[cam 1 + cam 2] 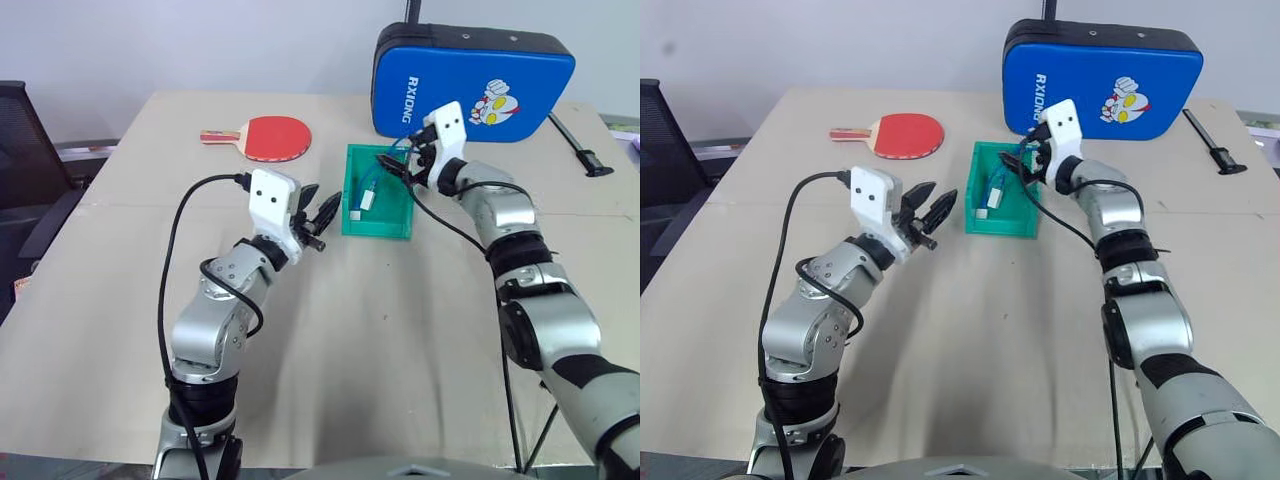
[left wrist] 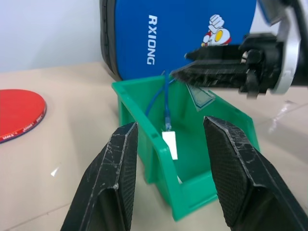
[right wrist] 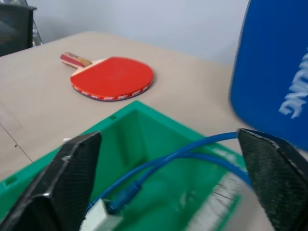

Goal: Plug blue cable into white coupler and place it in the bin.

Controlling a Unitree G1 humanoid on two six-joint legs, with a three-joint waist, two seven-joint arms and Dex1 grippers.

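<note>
Basically, this one looks nearly wrapped up from where I'm standing. The blue cable (image 3: 159,166) is already plugged into the white coupler (image 2: 169,144), and the joined pair sits down inside the bin (image 1: 392,228), coupler near the floor of it and the cable looping up toward the back rim. My right gripper (image 3: 168,192) hovers just over the bin's far end with its fingers spread wide; the cable passes between them but neither pad seems to be touching it, so I'd call that let go. My left gripper (image 2: 168,178) is off to the side of the bin, pointed at it, fingers parted and holding nothing. What's left, I reckon, is just pulling my right hand clear without snagging that loop of cable.
</note>
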